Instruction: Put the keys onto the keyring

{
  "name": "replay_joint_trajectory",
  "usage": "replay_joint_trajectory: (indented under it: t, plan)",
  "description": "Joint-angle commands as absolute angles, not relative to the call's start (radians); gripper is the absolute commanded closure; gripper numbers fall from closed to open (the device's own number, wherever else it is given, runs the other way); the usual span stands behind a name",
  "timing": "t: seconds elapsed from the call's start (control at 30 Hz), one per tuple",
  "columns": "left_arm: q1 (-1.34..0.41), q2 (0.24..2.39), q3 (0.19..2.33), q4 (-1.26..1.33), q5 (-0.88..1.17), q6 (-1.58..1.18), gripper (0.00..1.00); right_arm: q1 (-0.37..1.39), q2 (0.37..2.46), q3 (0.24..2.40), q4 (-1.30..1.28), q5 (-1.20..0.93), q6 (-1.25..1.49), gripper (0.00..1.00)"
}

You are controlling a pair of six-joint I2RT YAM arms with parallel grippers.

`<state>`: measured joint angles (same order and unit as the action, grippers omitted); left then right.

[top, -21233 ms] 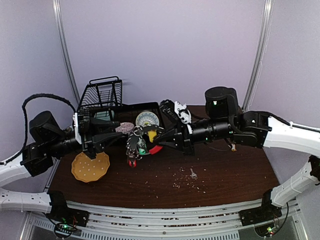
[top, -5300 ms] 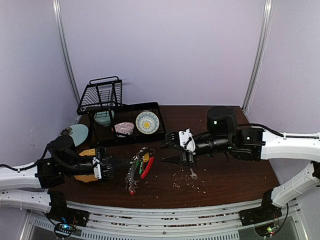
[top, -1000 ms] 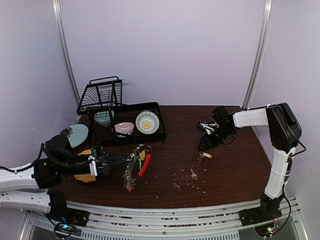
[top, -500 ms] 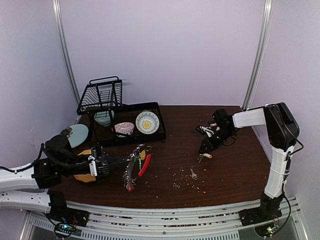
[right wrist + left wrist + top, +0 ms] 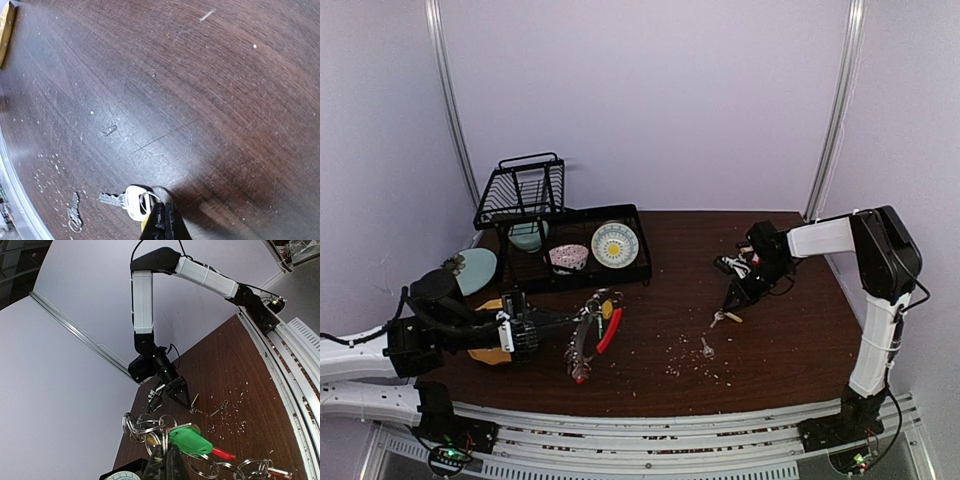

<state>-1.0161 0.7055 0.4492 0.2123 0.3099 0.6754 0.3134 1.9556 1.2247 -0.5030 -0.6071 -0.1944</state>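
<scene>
The right pincer (image 5: 164, 219) is closed tight on the table (image 5: 210, 90), a pale-headed key (image 5: 132, 201) touching its tips just beside them, while the left pincer (image 5: 166, 454) is clamped on the keyring (image 5: 149, 428) fanning out past its tips.

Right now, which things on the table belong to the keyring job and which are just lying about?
Job: keyring in left gripper; pale-headed key pinched by right gripper; loose key.
Lying about: dish rack, patterned plate, bowl, yellow plate, crumbs.
</scene>
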Motion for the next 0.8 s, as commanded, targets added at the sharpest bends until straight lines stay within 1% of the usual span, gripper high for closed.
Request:
replay_joint_trajectory:
  t: [0.0, 0.2, 0.3, 0.37, 0.5, 0.57, 0.63, 0.7, 0.77]
  plan:
    - [-1.014, 0.694, 0.488, 0.278, 0.307, 0.659, 1.00, 0.307, 1.901, 1.208, -0.529, -0.627, -0.181, 1.00]
    - [-1.014, 0.698, 0.489, 0.277, 0.306, 0.655, 1.00, 0.312, 1.834, 1.189, -0.506, -0.682, -0.160, 1.00]
    - [-1.014, 0.699, 0.491, 0.277, 0.302, 0.651, 1.00, 0.329, 1.786, 1.182, -0.485, -0.675, -0.140, 1.00]
    - [-1.014, 0.699, 0.492, 0.277, 0.303, 0.648, 1.00, 0.355, 1.755, 1.175, -0.472, -0.655, -0.134, 1.00]
    - [-1.014, 0.695, 0.493, 0.276, 0.305, 0.645, 1.00, 0.382, 1.743, 1.168, -0.461, -0.526, -0.082, 1.00]
    - [-1.014, 0.694, 0.493, 0.276, 0.308, 0.644, 1.00, 0.382, 1.753, 1.173, -0.455, -0.446, -0.068, 0.88]
    - [-1.014, 0.694, 0.495, 0.276, 0.310, 0.643, 1.00, 0.381, 1.788, 1.210, -0.496, -0.368, -0.066, 0.80]
    - [-1.014, 0.693, 0.495, 0.275, 0.308, 0.643, 1.00, 0.392, 1.824, 1.240, -0.541, -0.342, -0.086, 0.77]
    - [-1.014, 0.693, 0.495, 0.272, 0.303, 0.645, 1.00, 0.427, 1.809, 1.218, -0.549, -0.310, -0.127, 0.75]
